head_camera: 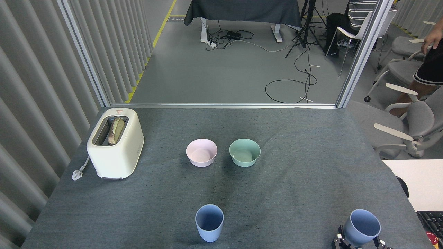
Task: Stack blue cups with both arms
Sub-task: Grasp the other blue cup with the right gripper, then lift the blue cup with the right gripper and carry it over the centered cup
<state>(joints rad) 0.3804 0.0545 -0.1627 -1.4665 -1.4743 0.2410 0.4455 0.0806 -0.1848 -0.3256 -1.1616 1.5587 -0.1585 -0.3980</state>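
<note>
right gripper (360, 242): black, with short fingers, only its tips in view at the bottom edge of the head view; one finger (340, 238) shows to the left of the right blue cup and one to the right, so it is spread around the lower part of the cup; I cannot tell if the fingers touch the wall
left gripper: not in the view
right blue cup (362, 226): at the near right corner of the tabletop, between the gripper fingers, upright or a little tilted, mouth open to the top; matte pale blue, smooth, no handle, narrower to the base
left blue cup (209, 222): near the front edge, about the middle, well apart from the right one and from the gripper; same shape and matte colour, upright, inside darker
tabletop (297, 173): covered by a grey cloth with fine woven texture and soft creases
pink bowl (201, 152): farther back, round, low and wide, smooth
mint-green bowl (244, 152): just beside the pink bowl on its right, not touching, same shape
toaster (115, 142): cream, glossy, rounded corners, at the left side; a slice of bread (116, 130) stands in the slot, and a white plug (77, 173) lies beside it on the cloth
</note>
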